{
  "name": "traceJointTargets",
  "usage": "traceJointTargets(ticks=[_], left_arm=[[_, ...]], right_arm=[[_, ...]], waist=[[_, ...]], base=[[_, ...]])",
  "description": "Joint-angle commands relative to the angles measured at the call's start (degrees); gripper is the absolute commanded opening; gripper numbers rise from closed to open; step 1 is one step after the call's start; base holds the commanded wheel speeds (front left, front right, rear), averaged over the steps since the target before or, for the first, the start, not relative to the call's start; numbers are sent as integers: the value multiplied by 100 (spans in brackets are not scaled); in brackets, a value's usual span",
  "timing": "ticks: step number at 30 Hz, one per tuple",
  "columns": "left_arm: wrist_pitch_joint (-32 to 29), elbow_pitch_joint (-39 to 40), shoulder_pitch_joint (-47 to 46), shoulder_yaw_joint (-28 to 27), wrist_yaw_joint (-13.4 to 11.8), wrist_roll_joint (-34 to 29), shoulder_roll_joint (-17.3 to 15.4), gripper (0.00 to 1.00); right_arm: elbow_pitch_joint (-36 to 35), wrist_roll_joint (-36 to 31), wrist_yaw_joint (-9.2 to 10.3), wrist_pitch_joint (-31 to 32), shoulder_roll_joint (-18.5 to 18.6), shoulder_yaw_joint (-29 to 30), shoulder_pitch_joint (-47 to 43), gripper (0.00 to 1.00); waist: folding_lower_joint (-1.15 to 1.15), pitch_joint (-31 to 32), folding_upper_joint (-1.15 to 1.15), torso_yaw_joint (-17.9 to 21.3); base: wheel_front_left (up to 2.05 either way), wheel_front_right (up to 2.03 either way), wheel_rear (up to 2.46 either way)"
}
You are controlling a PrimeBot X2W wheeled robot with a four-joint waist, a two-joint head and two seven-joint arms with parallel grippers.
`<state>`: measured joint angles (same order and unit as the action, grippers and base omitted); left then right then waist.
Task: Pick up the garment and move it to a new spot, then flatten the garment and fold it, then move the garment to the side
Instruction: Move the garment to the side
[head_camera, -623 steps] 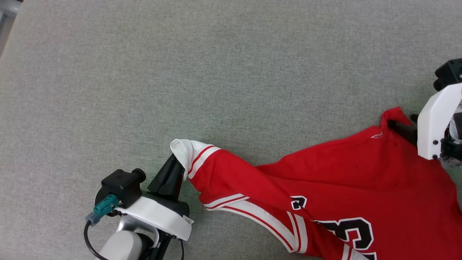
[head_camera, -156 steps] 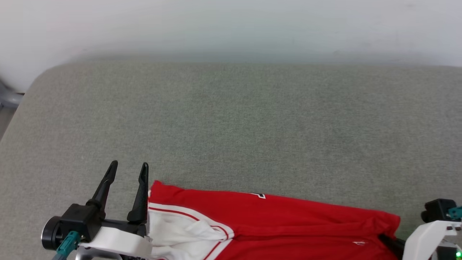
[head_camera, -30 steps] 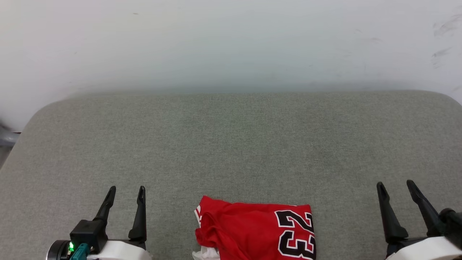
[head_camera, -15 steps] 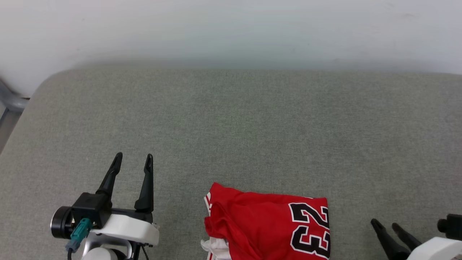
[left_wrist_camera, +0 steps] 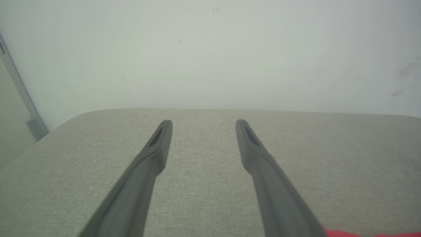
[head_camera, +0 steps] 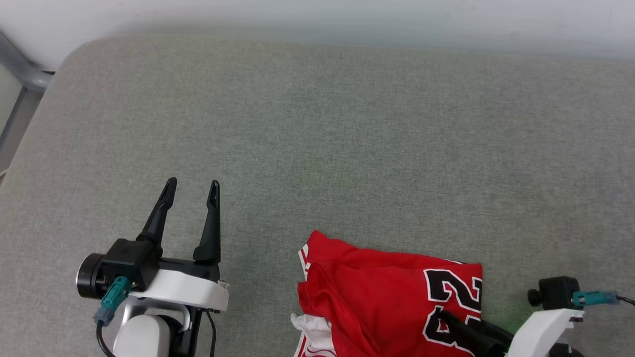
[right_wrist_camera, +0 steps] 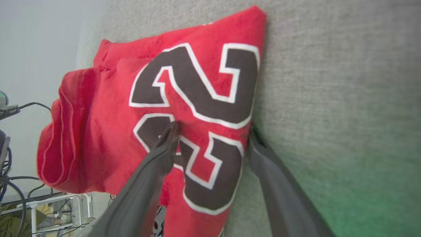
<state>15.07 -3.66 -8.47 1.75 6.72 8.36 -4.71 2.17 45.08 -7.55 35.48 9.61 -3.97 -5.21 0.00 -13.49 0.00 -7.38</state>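
- The garment (head_camera: 377,292) is found at the near edge of the cushion (head_camera: 347,124), right of its middle and well apart from the far edge.
- It is seen as a compact, roughly square packet with the black numerals on top. A bit of white fabric pokes out at its near left corner, and its left side is bunched rather than crisp.
- Picking up, moving, flattening and folding are judged done, since the garment lies folded. The move to the side is judged not yet made.
- The right gripper (head_camera: 459,320) is set with its jaws wide across the packet's right edge: one finger is laid over the numerals, and the other is placed just beside the edge, on the cushion. Nothing is clamped.
- The left gripper (head_camera: 193,183) is held wide and empty over bare cushion, left of the garment and apart from it.
- A closing of the right jaws on all layers is judged to be called for next. If only the top layer is caught, the fold could be undone.
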Motion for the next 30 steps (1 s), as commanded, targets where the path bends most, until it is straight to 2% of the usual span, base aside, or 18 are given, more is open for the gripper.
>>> traceJointTargets(ticks=[1, 3, 4, 5, 6, 16, 22, 30], left_arm=[[12, 11, -64, -20, 17, -13, 20, 100], [12, 6, -84, -45, 27, -21, 35, 100], [12, 5, -88, -56, 33, -26, 41, 100], [12, 0, -86, -68, 38, -33, 48, 100], [12, -4, -85, -77, 36, -35, 56, 100], [12, -111, 85, -148, 67, -105, 49, 100], [12, 16, 254, -231, 69, -110, 35, 100], [12, 203, 139, -137, 74, -149, -31, 100]], right_arm=[[192, 24, 13, 95, -9, -111, -7, 100], [316, 89, 14, 181, -33, -218, 31, 100], [346, 84, 14, 191, -24, -271, 52, 43], [371, 80, 14, 194, -16, -296, 87, 16], [380, 88, 14, 193, -10, -331, 121, 0], [-34, -339, 10, -131, 327, -597, 480, 0], [-536, -914, 9, 18, 818, -842, 774, 0], [-909, -1253, 9, 191, 1314, -893, 1269, 0]], waist=[[0, -53, 0, -39], [0, -75, 0, -48], [0, -84, 0, -51], [0, -90, 0, -51], [0, -91, 0, -49], [0, 293, 0, 153], [0, 518, 0, 888], [0, 188, 0, 2007]], base=[[0, 0, 0], [0, 0, 0], [0, 0, 0], [0, 0, 0], [0, 0, 0], [0, 0, 0], [0, 0, 0], [0, 0, 0]])
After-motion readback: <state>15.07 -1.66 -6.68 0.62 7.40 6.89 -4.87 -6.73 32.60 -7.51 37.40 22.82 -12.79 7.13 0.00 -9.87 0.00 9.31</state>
